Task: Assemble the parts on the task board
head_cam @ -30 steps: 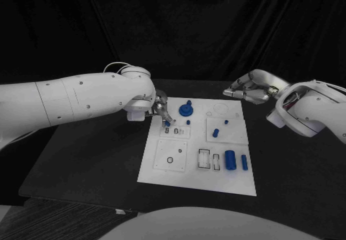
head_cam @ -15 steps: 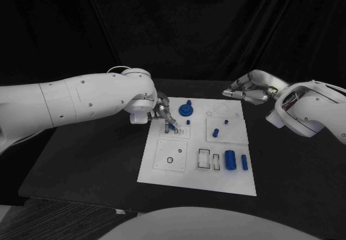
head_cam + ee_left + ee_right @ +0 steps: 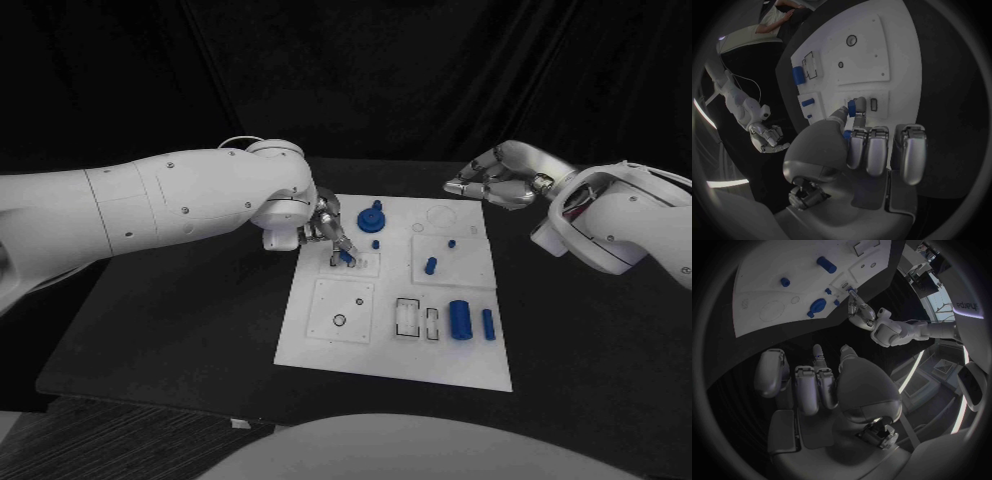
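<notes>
Two white arms reach over the black bench [image 3: 173, 330], and we go from left to right. Our left hand [image 3: 326, 232] is down at the far-left part of the task board [image 3: 389, 355], its fingers [image 3: 856, 107] pinching a small blue part [image 3: 852, 106] right at a small slotted plate [image 3: 352, 262] on the board; in the left wrist view the part sits just beside a dark slot [image 3: 874, 104]. Past the hand a round blue part with a knob [image 3: 372, 217] stands on the board, with a small blue peg [image 3: 376, 243] near it. Farther along we see a blue peg [image 3: 431, 265] on a square plate, and toward the near edge a thick blue cylinder [image 3: 460, 319] lies beside a thinner blue one [image 3: 489, 324], next to two outlined slots [image 3: 408, 317]. Our right hand [image 3: 493, 178] hangs above the bench beyond the board's far-right corner, fingers curled inward with nothing in them. We can read no writing on the board.
</notes>
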You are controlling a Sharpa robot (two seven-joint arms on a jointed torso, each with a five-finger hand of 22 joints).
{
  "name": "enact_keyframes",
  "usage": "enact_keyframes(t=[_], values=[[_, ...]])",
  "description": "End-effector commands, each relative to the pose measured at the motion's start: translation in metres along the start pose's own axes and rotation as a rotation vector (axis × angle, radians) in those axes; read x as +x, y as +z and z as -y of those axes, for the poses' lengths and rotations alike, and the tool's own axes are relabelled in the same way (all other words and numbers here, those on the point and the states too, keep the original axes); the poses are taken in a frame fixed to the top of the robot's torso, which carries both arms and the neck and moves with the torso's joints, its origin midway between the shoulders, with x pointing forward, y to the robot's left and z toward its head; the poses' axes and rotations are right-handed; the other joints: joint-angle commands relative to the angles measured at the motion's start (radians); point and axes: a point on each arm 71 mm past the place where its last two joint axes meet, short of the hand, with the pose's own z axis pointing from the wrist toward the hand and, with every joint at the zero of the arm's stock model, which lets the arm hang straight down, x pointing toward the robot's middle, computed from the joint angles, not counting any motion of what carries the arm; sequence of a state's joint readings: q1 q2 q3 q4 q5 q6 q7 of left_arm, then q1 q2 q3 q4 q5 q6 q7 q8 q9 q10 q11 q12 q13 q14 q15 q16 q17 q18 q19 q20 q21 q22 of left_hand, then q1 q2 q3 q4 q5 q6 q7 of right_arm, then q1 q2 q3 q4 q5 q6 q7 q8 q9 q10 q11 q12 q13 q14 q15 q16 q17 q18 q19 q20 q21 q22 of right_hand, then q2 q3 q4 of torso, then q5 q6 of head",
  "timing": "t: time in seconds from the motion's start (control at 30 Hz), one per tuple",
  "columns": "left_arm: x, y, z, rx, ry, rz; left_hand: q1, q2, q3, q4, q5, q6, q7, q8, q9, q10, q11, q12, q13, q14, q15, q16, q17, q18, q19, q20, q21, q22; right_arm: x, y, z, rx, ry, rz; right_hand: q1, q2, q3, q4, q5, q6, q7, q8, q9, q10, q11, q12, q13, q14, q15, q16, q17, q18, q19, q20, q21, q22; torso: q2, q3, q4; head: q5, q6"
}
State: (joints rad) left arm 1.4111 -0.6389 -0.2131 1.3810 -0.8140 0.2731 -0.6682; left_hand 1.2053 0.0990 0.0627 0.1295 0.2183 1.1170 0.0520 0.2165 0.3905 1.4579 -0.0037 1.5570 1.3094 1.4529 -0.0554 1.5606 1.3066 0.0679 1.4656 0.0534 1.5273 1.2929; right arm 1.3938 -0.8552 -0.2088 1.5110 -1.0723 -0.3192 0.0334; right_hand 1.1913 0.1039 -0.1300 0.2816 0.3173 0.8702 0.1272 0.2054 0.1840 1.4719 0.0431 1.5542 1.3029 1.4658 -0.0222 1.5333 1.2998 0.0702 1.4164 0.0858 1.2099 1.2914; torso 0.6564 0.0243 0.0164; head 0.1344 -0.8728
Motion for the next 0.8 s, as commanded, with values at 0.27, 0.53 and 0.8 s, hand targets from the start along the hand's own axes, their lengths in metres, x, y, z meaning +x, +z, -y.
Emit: enact_keyframes(t=[0.27, 0.53, 0.8], values=[[0.0024, 0.0042, 0.0021, -0.004, 0.025, 0.019, -0.026, 0.003, 0.045, 0.003, 0.024, 0.008, -0.002, -0.021, 0.021, 0.113, -0.013, 0.014, 0.261, 0.118, -0.009, 0.01, 0.264, -0.041, 0.027, -0.005, -0.011, 0.183, 0.0013, -0.0009, 0.0017, 0.013, -0.003, -0.005, 0.024, 0.0, -0.038, 0.007, 0.006, -0.001, -0.001, 0.009, -0.011, 0.099, 0.003, 0.017, 0.268, 0.085, 0.001, -0.018, 0.226, 0.013, -0.008, 0.001, -0.021, 0.167, 0.0, 0.0008, -0.0013, 0.002, 0.0], [0.005, 0.0062, 0.0047, -0.003, 0.048, 0.029, -0.028, 0.003, 0.046, 0.004, 0.022, 0.008, -0.001, -0.021, 0.022, 0.113, -0.012, 0.014, 0.261, 0.118, -0.009, 0.01, 0.264, -0.041, 0.028, -0.005, -0.01, 0.184, 0.0015, -0.0009, 0.0019, 0.015, -0.002, -0.006, 0.024, 0.0, -0.039, 0.007, 0.007, -0.001, -0.001, 0.009, -0.012, 0.099, 0.003, 0.017, 0.268, 0.084, 0.001, -0.019, 0.225, 0.014, -0.009, 0.001, -0.023, 0.167, 0.0, 0.0002, -0.0001, 0.003, 0.0], [0.0059, 0.0074, 0.0056, -0.001, 0.054, 0.027, -0.029, 0.003, 0.047, 0.005, 0.021, 0.01, -0.001, -0.021, 0.023, 0.113, -0.012, 0.014, 0.261, 0.118, -0.008, 0.01, 0.264, -0.041, 0.027, -0.004, -0.011, 0.183, 0.0018, -0.0007, 0.0019, 0.017, -0.002, -0.007, 0.026, 0.0, -0.04, 0.007, 0.007, -0.001, -0.001, 0.009, -0.012, 0.099, 0.003, 0.017, 0.268, 0.084, 0.001, -0.021, 0.224, 0.015, -0.011, 0.001, -0.027, 0.165, 0.0, 0.0008, 0.0, 0.003, 0.0]])
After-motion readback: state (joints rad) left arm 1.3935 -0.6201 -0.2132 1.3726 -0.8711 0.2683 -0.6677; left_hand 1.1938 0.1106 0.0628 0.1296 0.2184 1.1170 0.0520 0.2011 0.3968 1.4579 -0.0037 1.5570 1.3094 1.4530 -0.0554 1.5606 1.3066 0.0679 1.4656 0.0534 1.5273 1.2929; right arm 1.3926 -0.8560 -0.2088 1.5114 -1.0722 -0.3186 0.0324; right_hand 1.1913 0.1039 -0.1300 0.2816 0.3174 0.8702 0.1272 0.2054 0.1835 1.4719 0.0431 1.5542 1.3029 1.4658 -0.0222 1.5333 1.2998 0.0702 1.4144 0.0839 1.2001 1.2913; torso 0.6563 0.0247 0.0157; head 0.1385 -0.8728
